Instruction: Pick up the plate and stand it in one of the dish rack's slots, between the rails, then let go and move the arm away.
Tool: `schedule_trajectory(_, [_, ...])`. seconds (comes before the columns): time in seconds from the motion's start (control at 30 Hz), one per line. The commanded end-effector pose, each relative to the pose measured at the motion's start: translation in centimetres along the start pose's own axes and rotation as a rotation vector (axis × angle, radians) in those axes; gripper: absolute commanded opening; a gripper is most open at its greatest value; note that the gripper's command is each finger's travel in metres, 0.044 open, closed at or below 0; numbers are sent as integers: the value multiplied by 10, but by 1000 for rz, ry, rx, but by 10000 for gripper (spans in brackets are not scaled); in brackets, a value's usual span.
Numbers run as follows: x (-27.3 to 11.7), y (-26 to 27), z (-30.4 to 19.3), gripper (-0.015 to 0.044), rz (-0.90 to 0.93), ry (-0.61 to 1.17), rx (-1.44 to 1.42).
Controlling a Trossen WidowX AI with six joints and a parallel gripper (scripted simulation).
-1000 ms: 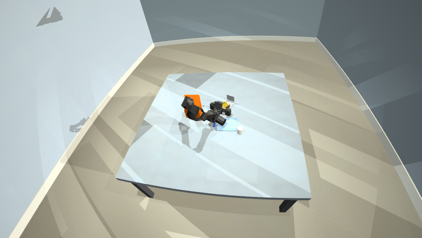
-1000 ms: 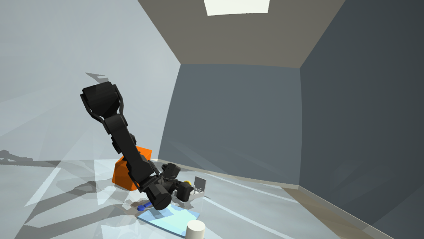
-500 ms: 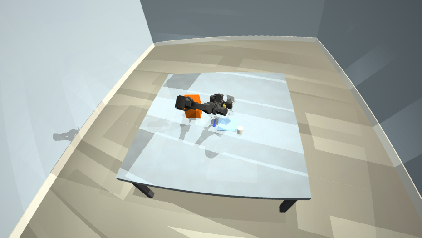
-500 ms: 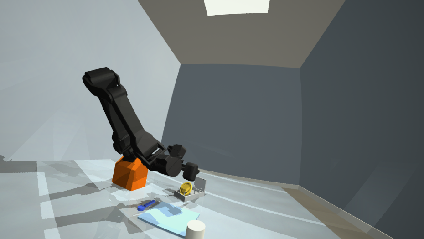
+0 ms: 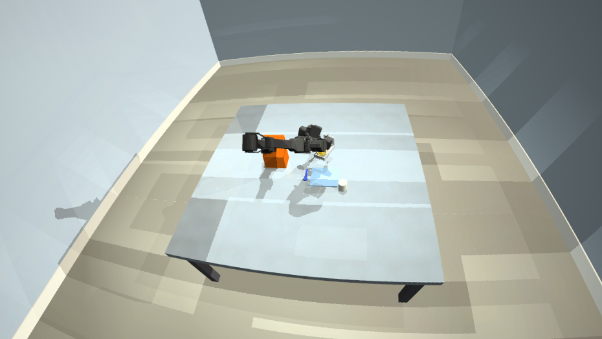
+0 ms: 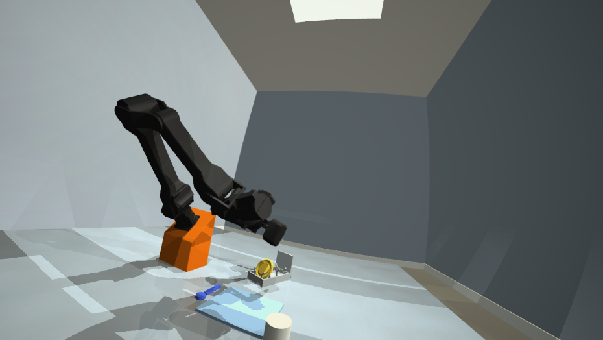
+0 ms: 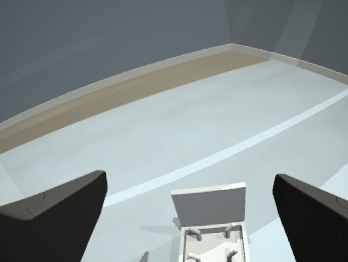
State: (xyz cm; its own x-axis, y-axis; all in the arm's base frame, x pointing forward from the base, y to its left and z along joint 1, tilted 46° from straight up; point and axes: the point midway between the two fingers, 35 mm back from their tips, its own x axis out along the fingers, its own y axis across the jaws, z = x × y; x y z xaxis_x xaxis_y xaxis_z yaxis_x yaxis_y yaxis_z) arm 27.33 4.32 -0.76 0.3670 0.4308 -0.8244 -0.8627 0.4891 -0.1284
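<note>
The yellow plate (image 5: 322, 153) (image 6: 264, 268) stands on its edge in the dish rack (image 6: 276, 280) (image 7: 214, 226), at the end away from the rack's tall grey back panel. It looks roughly upright, perhaps leaning a little; its exact slot and lower edge are hard to make out. My gripper (image 7: 191, 183) is open and empty, its fingers wide apart in the wrist view. It is above the rack and clear of the plate. The wrist view shows the back panel and several short curved rails, but not the plate. In the top view the arm hides part of the rack.
A light blue mat (image 5: 323, 182) (image 6: 230, 317) lies in front of the rack. A blue spoon-like utensil (image 5: 305, 174) (image 6: 212, 289) lies at its left side. A cream cylinder (image 5: 342, 185) (image 6: 278, 326) stands at its near right corner. The orange base (image 5: 276, 159) (image 6: 186, 250) carries the arm.
</note>
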Motion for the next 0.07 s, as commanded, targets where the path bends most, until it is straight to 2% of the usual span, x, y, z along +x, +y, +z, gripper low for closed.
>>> schedule_trajectory(0.0, [2,2,0,400,22,69,90])
schedule_trajectory(0.03, [2,3,0,400,28,89,116])
